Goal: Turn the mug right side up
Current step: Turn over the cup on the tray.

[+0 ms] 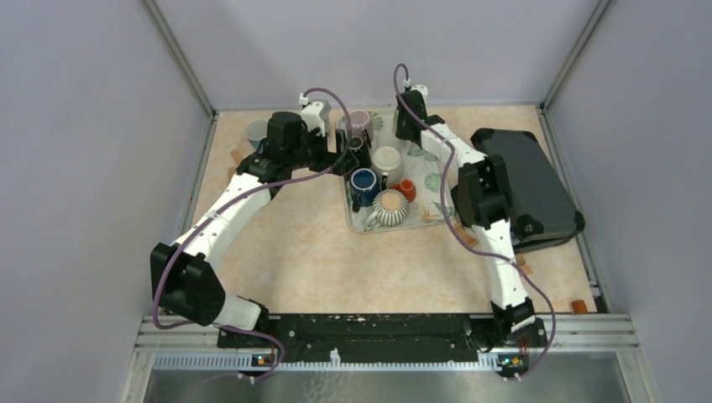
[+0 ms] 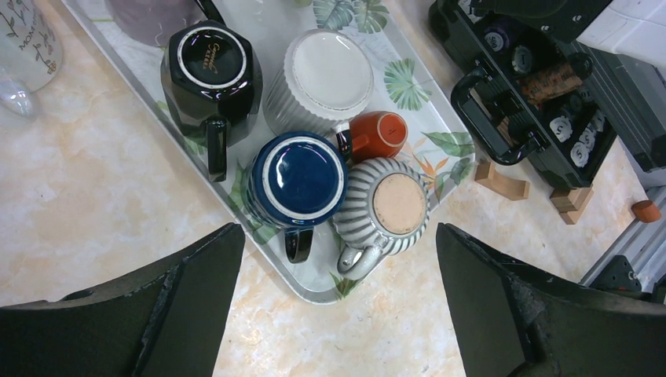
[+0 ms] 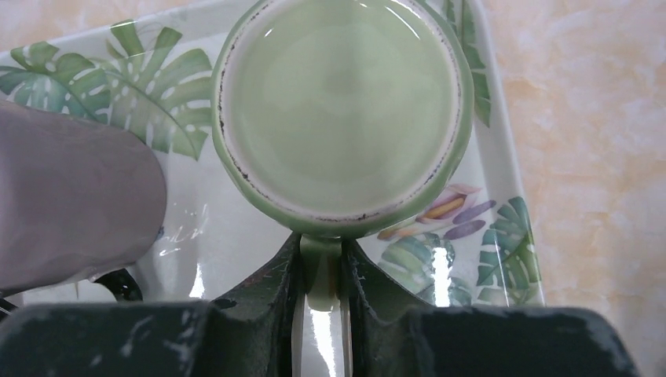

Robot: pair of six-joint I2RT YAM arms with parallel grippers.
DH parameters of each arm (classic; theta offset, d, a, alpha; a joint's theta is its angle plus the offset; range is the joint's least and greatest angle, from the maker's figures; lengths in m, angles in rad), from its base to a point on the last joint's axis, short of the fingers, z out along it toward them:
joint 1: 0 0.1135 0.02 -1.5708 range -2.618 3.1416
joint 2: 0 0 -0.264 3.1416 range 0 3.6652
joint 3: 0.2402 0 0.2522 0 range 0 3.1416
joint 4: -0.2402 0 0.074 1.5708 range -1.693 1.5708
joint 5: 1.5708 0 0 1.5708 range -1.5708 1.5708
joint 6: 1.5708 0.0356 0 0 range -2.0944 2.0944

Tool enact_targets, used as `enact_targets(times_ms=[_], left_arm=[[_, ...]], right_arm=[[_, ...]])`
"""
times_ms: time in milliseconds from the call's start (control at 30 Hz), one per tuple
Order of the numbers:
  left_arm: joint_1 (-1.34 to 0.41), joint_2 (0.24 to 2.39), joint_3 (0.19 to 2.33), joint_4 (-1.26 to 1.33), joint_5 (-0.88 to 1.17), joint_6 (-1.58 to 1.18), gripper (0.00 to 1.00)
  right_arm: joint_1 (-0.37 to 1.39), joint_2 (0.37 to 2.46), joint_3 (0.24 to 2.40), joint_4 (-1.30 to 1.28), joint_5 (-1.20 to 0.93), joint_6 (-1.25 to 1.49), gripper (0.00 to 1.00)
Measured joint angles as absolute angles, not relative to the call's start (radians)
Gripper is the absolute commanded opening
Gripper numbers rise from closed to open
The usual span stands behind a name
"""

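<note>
Beige marbled tabletop (image 1: 319,260), grey walls (image 1: 84,126) all round, and the leaf-print tray (image 1: 395,229) mid-table with a black case (image 1: 537,180) just right of it. At the tray's near end, a blue mug (image 2: 302,177) and a striped mug (image 2: 397,204) sit bases up. The left gripper (image 2: 338,314) hangs over the tray's left edge, fingers spread wide, holding nothing. At the tray's far end, by a corner, the right gripper (image 3: 320,263) pinches the handle of the green mug (image 3: 345,110), which is base up.
</note>
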State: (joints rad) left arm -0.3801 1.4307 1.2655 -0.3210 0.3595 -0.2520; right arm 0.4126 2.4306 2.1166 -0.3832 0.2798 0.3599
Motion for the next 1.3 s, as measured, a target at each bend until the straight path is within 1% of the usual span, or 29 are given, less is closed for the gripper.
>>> enact_targets(times_ms=[133,367,500,667,800,933,1100,1300], left_arm=[[-0.38,1.431,1.265,-0.317,0.366,-0.253,0.99],[-0.38,1.431,1.265,-0.314,0.381,-0.26,0.98],[-0.38,1.431,1.259,-0.314,0.386,-0.26,0.99],[-0.38,1.431,1.254,-0.314,0.389,-0.263,0.98],[-0.38,1.431,1.253,-0.313,0.393,-0.263,0.98],[-0.38,1.431,1.253,-0.313,0.396,-0.263,0.98],[-0.38,1.431,1.253,-0.313,0.396,-0.263,0.98],[-0.379,1.431,1.253,-0.311,0.396,-0.263,0.98]], right_arm=[[0.413,2.396,2.049,-0.35,0.3,0.348,0.0],[0.411,2.262,1.848,-0.332,0.317,0.34,0.01],[0.41,2.193,1.745,-0.326,0.306,0.341,0.13],[0.408,2.128,1.652,-0.32,0.289,0.34,0.32],[0.403,2.12,1.636,-0.343,0.277,0.337,0.39],[0.401,2.12,1.636,-0.351,0.272,0.336,0.41],[0.401,2.12,1.639,-0.364,0.271,0.336,0.41],[0.396,2.122,1.675,-0.387,0.272,0.34,0.37]])
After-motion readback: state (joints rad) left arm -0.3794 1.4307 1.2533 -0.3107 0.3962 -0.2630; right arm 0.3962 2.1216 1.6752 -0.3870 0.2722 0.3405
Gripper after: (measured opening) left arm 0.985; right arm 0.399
